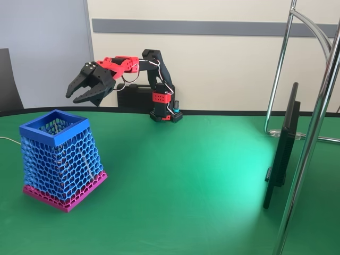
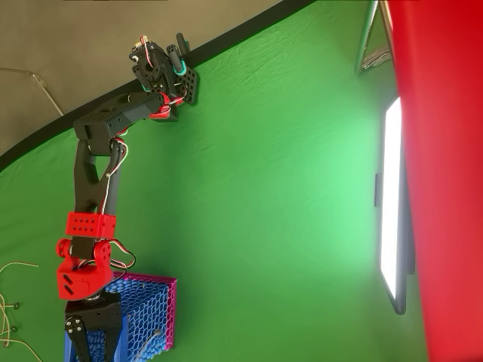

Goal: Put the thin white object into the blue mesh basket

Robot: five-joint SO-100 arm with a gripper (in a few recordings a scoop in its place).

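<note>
- Gripper [image 1: 74,95]: black jaws spread apart, nothing between them, raised above and just behind the blue mesh basket [image 1: 58,159] in the fixed view.
- Overhead view: gripper [image 2: 92,341] is just above the basket [image 2: 151,313] rim.
- Basket: upright on the green table [image 1: 186,180], magenta base band down.
- Thin white object: a pale sliver seems to lie inside the mesh; cannot confirm.
- Arm: red and black, extended from its base at the table's far edge.
</note>
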